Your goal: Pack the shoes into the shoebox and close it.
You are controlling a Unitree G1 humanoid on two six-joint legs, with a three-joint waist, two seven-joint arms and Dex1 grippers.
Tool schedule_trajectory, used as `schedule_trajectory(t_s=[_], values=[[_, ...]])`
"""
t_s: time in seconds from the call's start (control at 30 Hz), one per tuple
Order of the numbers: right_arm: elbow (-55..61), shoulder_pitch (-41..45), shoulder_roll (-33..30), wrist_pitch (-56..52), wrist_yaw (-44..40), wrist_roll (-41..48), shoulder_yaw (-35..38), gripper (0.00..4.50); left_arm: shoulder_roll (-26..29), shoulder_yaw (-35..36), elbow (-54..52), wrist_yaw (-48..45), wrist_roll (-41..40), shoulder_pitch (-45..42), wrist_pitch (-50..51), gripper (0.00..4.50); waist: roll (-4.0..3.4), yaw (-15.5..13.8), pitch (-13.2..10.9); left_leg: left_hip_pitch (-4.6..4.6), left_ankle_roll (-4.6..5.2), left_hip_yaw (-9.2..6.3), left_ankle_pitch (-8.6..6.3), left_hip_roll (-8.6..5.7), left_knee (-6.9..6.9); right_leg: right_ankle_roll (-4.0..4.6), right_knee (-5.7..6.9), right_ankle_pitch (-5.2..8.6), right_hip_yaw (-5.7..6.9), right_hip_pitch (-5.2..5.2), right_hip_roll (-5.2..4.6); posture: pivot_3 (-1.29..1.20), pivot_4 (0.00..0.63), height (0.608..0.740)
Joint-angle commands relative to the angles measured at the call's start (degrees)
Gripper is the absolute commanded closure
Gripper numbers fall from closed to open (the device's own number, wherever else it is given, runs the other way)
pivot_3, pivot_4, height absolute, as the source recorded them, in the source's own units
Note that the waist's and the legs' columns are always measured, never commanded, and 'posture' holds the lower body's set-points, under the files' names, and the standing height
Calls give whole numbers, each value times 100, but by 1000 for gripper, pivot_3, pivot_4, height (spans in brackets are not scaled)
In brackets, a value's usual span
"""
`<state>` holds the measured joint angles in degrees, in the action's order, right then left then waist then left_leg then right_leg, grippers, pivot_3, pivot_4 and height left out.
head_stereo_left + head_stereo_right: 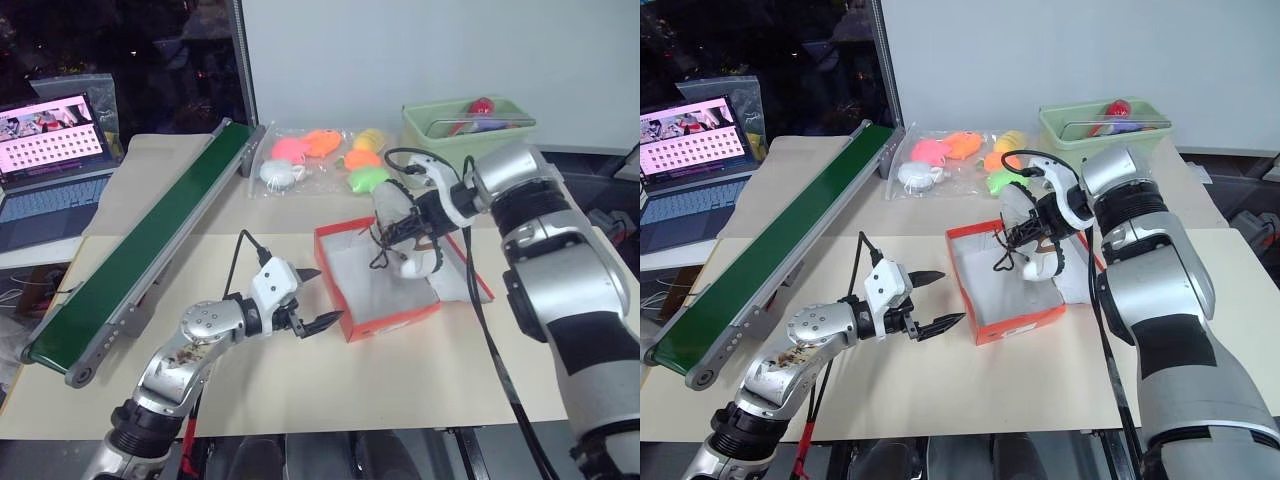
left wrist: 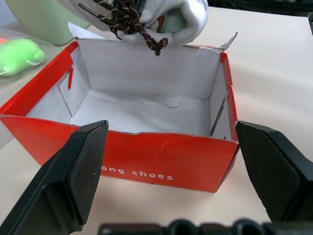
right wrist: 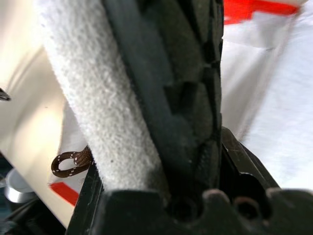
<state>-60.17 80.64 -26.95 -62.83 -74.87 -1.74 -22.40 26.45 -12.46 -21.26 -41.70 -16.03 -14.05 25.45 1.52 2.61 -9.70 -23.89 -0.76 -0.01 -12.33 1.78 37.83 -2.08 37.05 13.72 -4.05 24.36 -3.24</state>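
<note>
A green conveyor belt (image 1: 150,250) runs at ten o'clock from the shoebox (image 1: 385,320); bagged soft toys (image 1: 320,158) and a pale green bin (image 1: 465,125) sit at twelve. The shoebox lies open mid-table. The right gripper (image 1: 408,232) pinches one shoe (image 1: 400,235) above its far wall, laces dangling. The left gripper (image 1: 312,298) hangs spread just at nine o'clock of the box.

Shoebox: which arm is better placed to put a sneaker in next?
The right. Its claw is shut on a white sneaker with dark laces, held above the open orange-red shoebox. The left claw is open and holds nothing, beside the box's near-left corner.
</note>
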Motion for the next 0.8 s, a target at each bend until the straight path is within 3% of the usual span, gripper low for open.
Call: schedule_trajectory(t_s=[0.03, 0.3, 0.63, 0.8], values=[[394, -131, 47, -312, 35, 126, 96, 2583, -16, 9, -82, -35, 17, -66, -157, 85, 0, -7, 0, 0, 0, -1, 0, 0, 0, 0, 0, 0, 0, 0, 0, 0, 150, 729], [115, -820, 98, 309, 779, -59, 175, 2583, -29, 32, -154, 3, 21, -62, -100, 85, 0, -22, 0, -5, 0, -2, 0, -4, 3, 0, -1, 0, 2, 0, -4, 0, 150, 729], [-668, -791, 198, 1118, 1293, -228, 372, 2583, -38, 25, -145, 27, 30, -94, -70, 85, 0, 3, 0, -4, 0, -1, 0, -3, 3, 0, 0, 0, 1, -1, -3, 0, 150, 729], [-688, -756, 260, 1214, 1381, -188, 556, 1045, -38, 4, -165, 46, 47, -93, -64, 0, 0, 3, 0, -3, 0, -1, 0, -3, 3, 0, 0, 0, 1, -2, -3, 0, 150, 729]])
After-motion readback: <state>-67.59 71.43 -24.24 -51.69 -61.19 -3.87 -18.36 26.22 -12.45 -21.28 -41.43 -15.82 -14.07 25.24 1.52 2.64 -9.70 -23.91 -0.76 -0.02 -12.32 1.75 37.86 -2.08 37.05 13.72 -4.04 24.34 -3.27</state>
